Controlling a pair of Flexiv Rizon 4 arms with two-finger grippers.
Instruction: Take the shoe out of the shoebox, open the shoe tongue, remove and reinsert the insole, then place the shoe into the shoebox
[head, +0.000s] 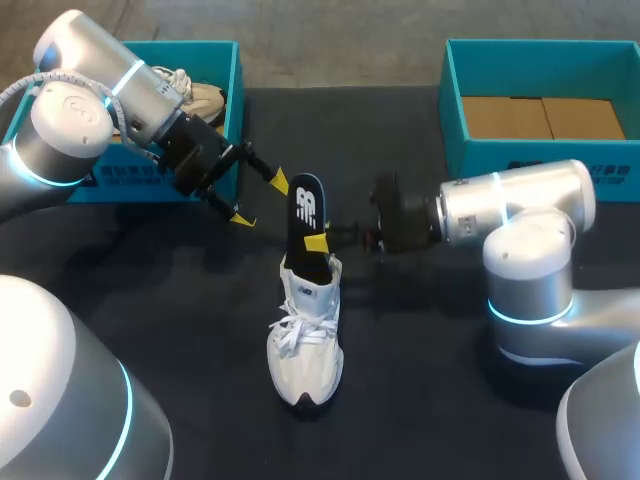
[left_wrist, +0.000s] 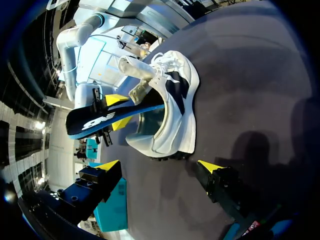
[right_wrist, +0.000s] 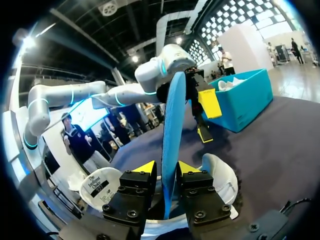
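A white shoe (head: 305, 340) stands on the dark table, toe toward the front edge. From its opening a black insole with a blue underside (head: 307, 212) rises almost upright. My right gripper (head: 318, 243) is shut on the insole (right_wrist: 172, 130) near its lower part, one finger on each face (right_wrist: 166, 169). The shoe's heel collar (right_wrist: 220, 177) lies just under those fingers. My left gripper (head: 260, 200) hangs open just left of the insole's top, touching nothing. From the left wrist, the shoe (left_wrist: 175, 105) and insole (left_wrist: 100, 120) lie ahead of its spread fingers (left_wrist: 159, 166).
A teal shoebox (head: 236, 95) at the back left holds a second shoe (head: 190, 98). Another teal box (head: 455, 110) at the back right holds flat cardboard (head: 540, 118). The left box (right_wrist: 245, 100) stands beyond the insole in the right wrist view.
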